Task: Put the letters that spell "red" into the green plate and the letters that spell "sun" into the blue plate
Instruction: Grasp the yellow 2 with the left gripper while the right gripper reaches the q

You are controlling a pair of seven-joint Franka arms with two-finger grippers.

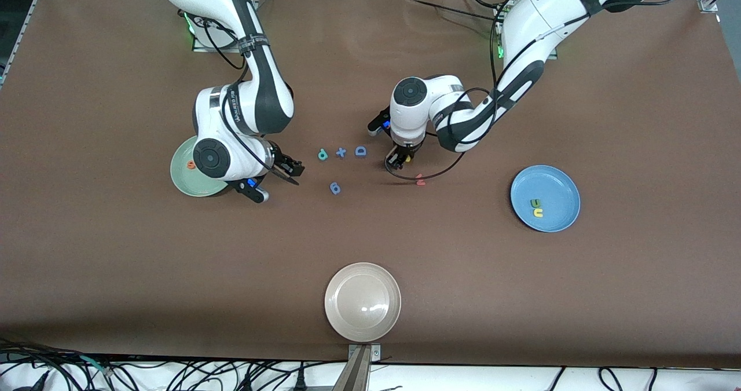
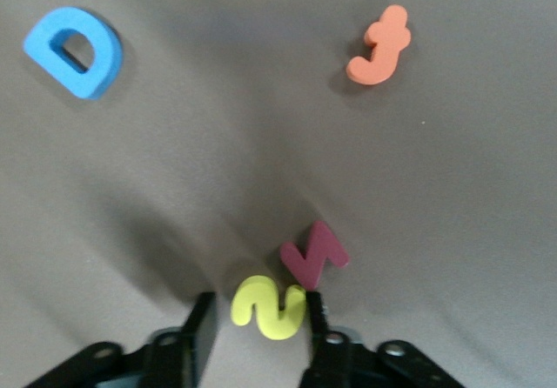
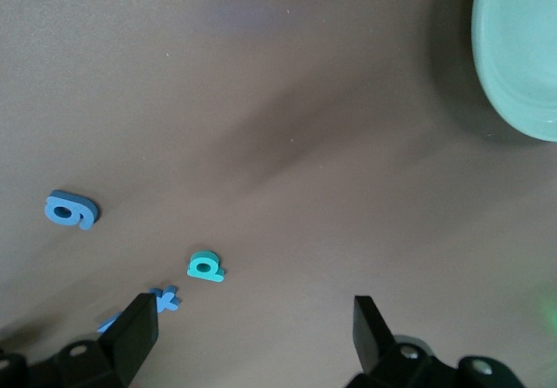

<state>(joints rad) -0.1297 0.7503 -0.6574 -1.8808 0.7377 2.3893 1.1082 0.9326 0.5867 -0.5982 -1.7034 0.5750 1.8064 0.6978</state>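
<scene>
Yellow s [image 2: 265, 306] between left gripper [image 2: 257, 318] jaws (one touching).

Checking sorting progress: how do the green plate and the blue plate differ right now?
The green plate shows one orange letter; the blue plate holds two, an olive n and a yellow u. The green plate is partly covered by the right arm; the blue plate is in full view. The green plate lies toward the right arm's end of the table, the blue toward the left arm's. Both are round and look the same size.

Even overhead light falls on the brown tabletop [image 1: 116, 263], bright and sharp in the front view. Glare spots the beige plate [image 1: 362, 302]. Both wrist views look soft, with broad blurred shadows.
</scene>
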